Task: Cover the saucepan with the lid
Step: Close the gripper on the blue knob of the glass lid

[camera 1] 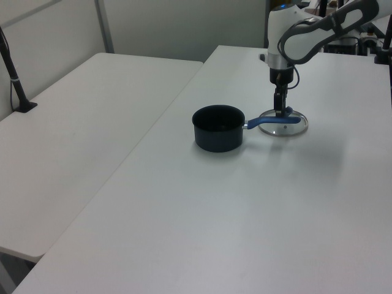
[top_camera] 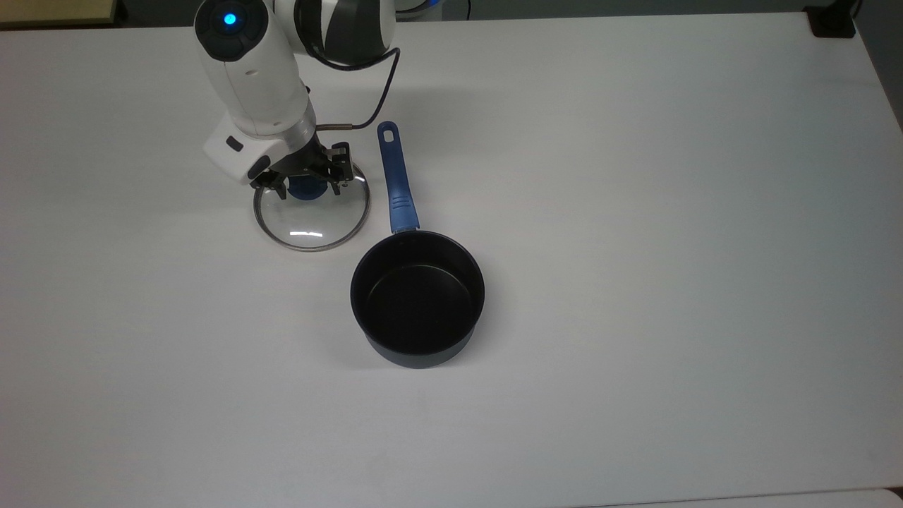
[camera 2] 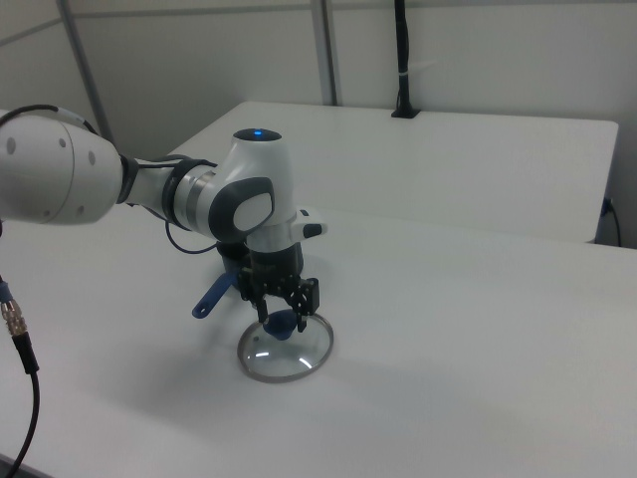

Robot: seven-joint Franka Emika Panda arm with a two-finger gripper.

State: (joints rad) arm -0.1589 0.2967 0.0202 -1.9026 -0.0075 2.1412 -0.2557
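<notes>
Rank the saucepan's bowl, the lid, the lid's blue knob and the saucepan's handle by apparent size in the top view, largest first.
1. The saucepan's bowl, widest across.
2. The lid, a somewhat smaller circle, though it lies lower than the pan's rim, so true sizes may be closer.
3. The handle, long but narrow.
4. The knob, partly covered by the gripper.

Even, bright overhead light on white tabletop (top_camera: 635, 212). Soft, faint shadows beside saucepan (top_camera: 417, 296) and arm. Small white glare streak on lid (top_camera: 310, 215) glass. Slight softness in side views.
</notes>
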